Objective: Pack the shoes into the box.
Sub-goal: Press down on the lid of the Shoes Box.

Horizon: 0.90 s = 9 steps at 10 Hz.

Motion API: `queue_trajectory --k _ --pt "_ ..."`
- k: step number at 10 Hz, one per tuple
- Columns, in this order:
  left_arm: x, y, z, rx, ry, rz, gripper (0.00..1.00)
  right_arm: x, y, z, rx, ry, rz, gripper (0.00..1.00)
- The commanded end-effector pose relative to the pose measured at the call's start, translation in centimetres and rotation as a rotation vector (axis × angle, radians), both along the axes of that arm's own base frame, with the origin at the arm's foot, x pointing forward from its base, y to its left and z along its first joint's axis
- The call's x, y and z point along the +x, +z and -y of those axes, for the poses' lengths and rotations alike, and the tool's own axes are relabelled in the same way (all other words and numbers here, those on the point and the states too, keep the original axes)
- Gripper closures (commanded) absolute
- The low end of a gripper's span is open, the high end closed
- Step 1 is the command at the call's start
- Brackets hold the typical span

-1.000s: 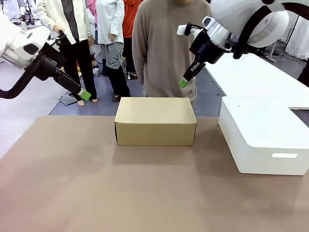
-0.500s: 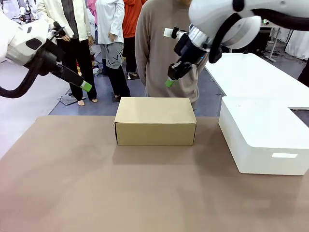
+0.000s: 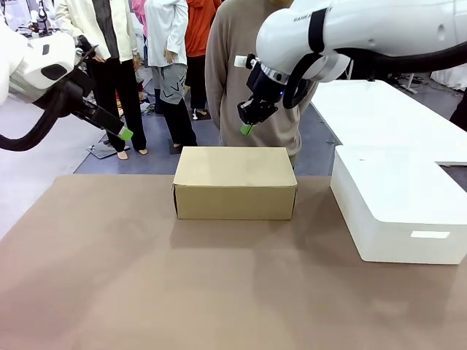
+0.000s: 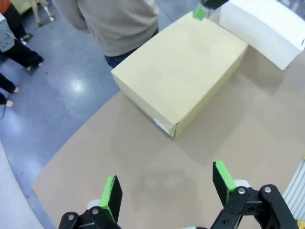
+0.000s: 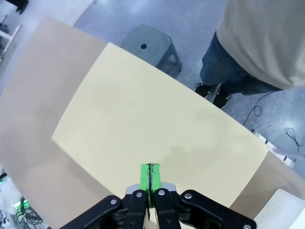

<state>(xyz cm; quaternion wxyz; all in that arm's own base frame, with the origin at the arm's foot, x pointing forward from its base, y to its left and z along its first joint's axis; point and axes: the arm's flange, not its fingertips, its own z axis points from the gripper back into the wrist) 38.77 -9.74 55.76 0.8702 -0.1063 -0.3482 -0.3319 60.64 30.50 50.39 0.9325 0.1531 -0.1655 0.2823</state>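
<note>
Plain tan box (image 3: 235, 182), lid shut, centre frame. Right tool (image 3: 245, 129) pressed together above it; left tool (image 4: 167, 188) spread, seen in wrist view.

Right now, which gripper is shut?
The right gripper, green pads pressed together above the closed cardboard box. The left gripper is open.

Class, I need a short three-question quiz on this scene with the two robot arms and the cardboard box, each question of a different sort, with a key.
1. True or false: the box has its lid shut.
2. Which gripper is above the box's far edge? A) left gripper B) right gripper
3. Fill in: the white block stands on the table on the robot's ____ side of the box.

Key: 1 true. 2 B; it is shut and empty, while the left gripper is open and off to the side. 3 right.
</note>
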Motion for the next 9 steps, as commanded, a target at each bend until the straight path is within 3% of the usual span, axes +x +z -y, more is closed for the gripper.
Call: queue_trajectory --k 1,9 --pt "0.2 0.0 -0.1 -0.029 0.008 0.006 0.0 1.9 -0.1 -1.6 -0.037 -0.052 0.011 1.0" --pt "0.2 0.0 -0.1 -0.029 0.008 0.006 0.0 5.9 -7.5 -2.8 -0.119 -0.127 -0.038 1.0"
